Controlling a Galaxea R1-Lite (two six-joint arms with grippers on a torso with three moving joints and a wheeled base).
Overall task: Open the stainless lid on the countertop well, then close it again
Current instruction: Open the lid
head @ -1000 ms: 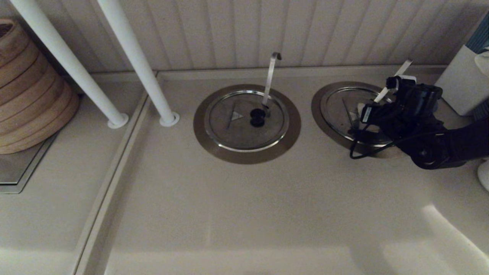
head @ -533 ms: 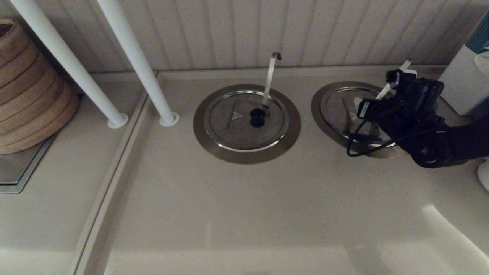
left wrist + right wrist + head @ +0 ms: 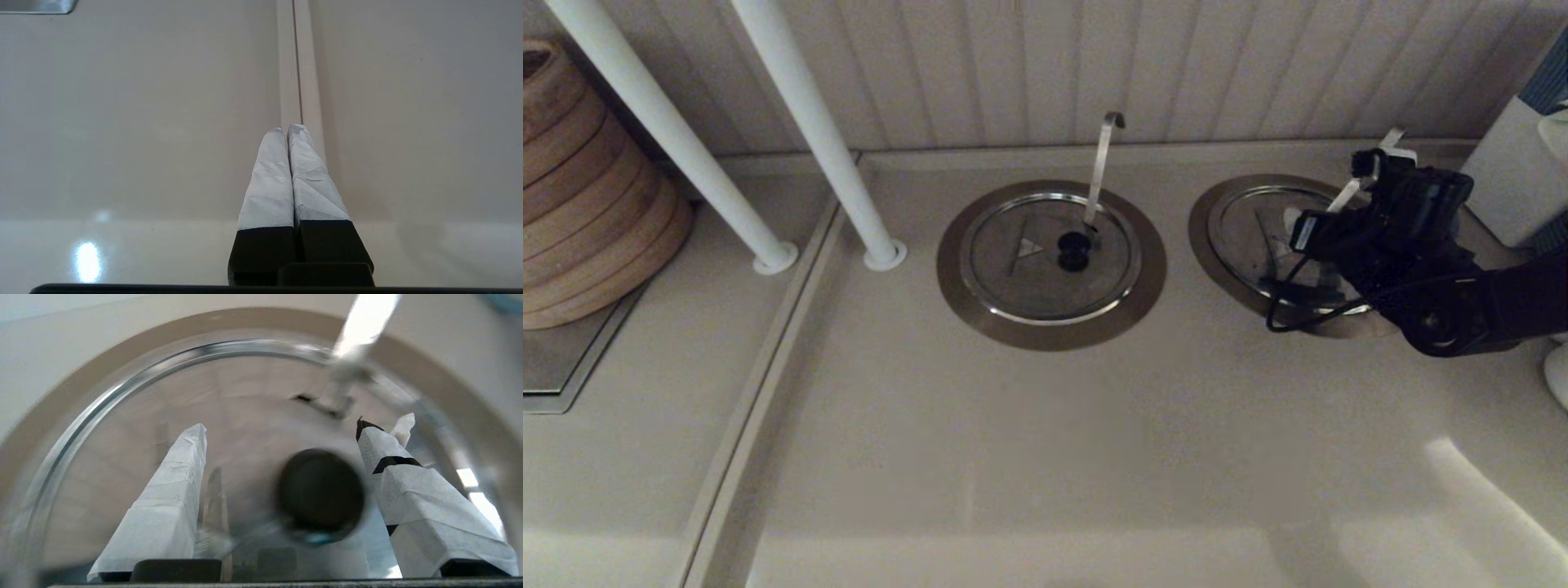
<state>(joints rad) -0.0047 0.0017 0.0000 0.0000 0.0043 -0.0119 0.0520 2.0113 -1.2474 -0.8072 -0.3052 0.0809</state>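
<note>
**Right jaws poised around the knob, lid not yet lifted**

The stainless lid (image 3: 1270, 237) lies flat and shut in the countertop well (image 3: 1205, 245), at the right of the surface (image 3: 1045, 457) near the back wall; by the look of it the opening, and then the closing, are both left to do. It is dull round steel with a black knob (image 3: 320, 494) at its centre and a bright rim. A ladle handle (image 3: 1372, 167) slants up from its far side. The right gripper (image 3: 286, 433) hovers over it, jaws spread, the knob between them and nearer one finger, not grasped. The twin lid (image 3: 1045, 261) sits shut at centre. The left gripper (image 3: 289, 130) is parked elsewhere, jaws clenched on nothing.
</note>
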